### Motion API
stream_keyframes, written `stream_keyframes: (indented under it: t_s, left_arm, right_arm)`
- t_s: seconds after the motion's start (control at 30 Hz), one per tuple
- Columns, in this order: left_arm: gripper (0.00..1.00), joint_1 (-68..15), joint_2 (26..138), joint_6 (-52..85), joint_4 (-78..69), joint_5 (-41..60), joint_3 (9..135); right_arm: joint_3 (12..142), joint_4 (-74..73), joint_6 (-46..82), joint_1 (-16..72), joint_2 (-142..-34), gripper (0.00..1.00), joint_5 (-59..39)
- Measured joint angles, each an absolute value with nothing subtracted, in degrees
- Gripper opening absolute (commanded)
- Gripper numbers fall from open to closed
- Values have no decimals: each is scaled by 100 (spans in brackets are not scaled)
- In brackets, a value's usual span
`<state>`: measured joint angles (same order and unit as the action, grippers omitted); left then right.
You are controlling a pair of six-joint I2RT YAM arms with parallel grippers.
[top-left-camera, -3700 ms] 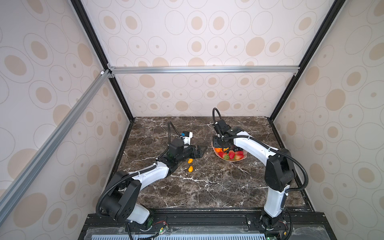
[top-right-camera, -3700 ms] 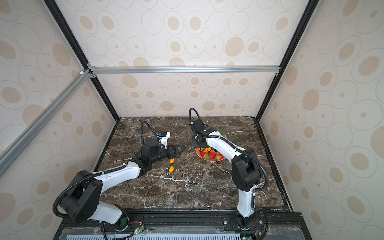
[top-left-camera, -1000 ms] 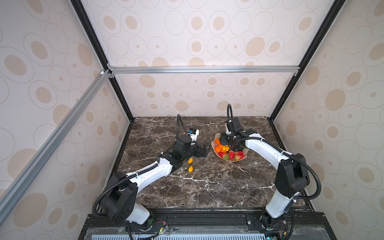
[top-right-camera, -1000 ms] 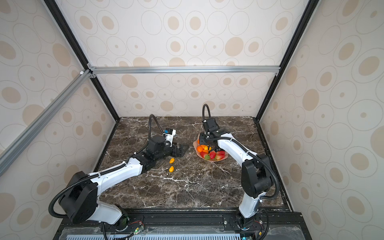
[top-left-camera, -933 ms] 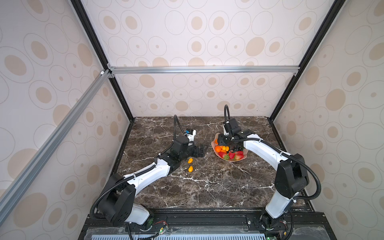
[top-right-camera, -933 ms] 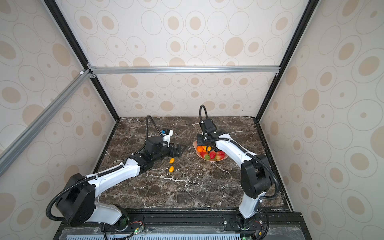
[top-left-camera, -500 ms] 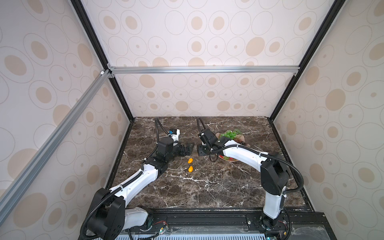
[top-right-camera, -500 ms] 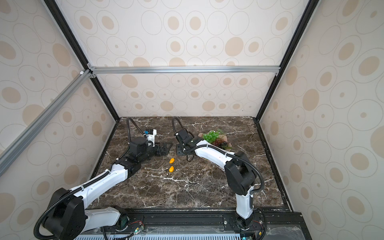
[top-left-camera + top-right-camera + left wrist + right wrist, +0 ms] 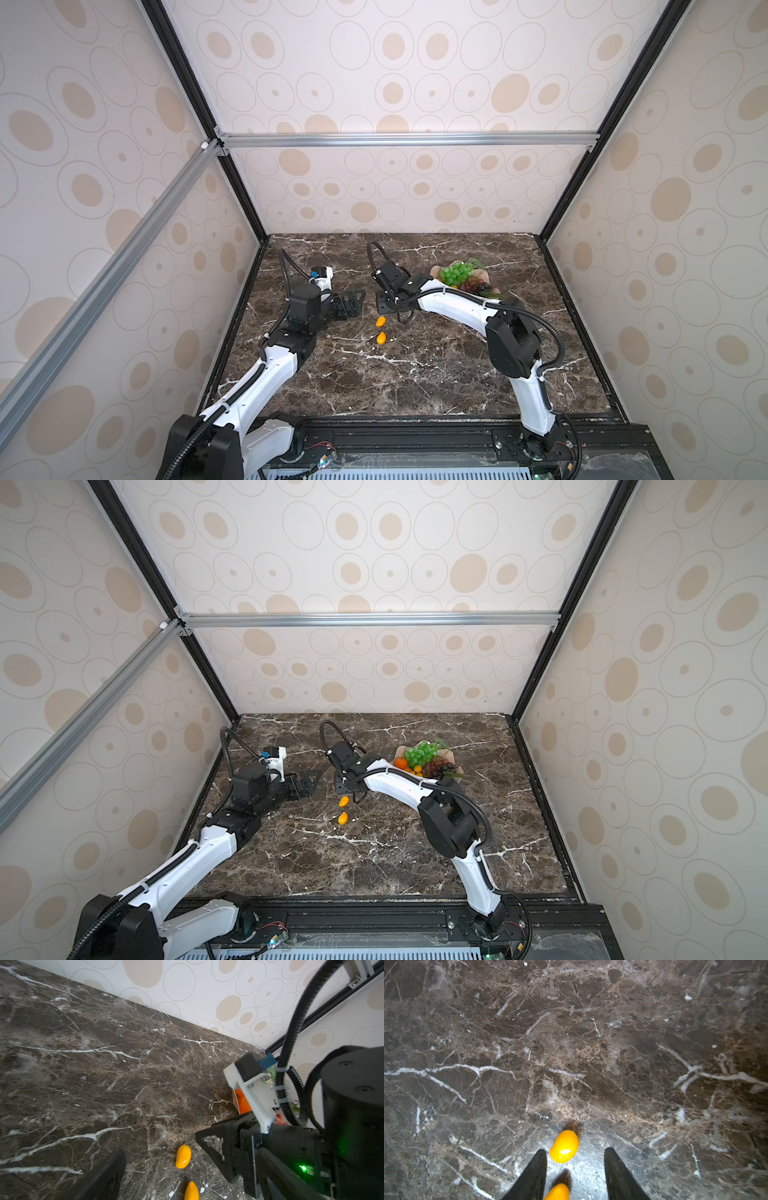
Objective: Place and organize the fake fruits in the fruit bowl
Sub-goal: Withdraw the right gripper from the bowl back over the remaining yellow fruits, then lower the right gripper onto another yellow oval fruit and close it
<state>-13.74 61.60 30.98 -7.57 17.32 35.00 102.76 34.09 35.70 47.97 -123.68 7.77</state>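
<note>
Beige-ringed wallpaper closes round a dark brown marble table (image 9: 415, 374), and that is where your change shows. A second ago your right gripper (image 9: 574, 1150) hung over the fruit bowl (image 9: 484, 274), right of centre in both top views. It has since swung across to mid-frame, while the left gripper (image 9: 354, 304) has backed off toward the left. The right claw stands about half open and grips nothing. In the right wrist view one kumquat (image 9: 564, 1146) lies just past its tips, and a second kumquat (image 9: 557, 1191) sits between the fingers at the bottom edge. The left claw gapes fully and is empty. The bowl already carries green grapes (image 9: 456, 272), dark grapes (image 9: 473, 284) and a tangerine (image 9: 400, 763), so I judge these two kumquats the last loose fruit, and you look lined up to take one. No brand, label or lettering is readable anywhere
</note>
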Motion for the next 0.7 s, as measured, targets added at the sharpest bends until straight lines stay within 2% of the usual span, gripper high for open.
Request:
stream_keyframes:
  t_s: [0.37,0.53,0.7]
  left_arm:
    - [98,-624,5653,3339,-696,2051,3044]
    - [98,-572,5723,3406,-722,2248,2989]
    - [98,-556,5754,3411,-722,2309,2989]
  right_arm:
    - [11542,4289,3542,5037,-13369,48,906]
    - [12431,4860,3446,5105,-14014,48,1037]
    - [12473,5175,3402,5105,-14164,48,1146]
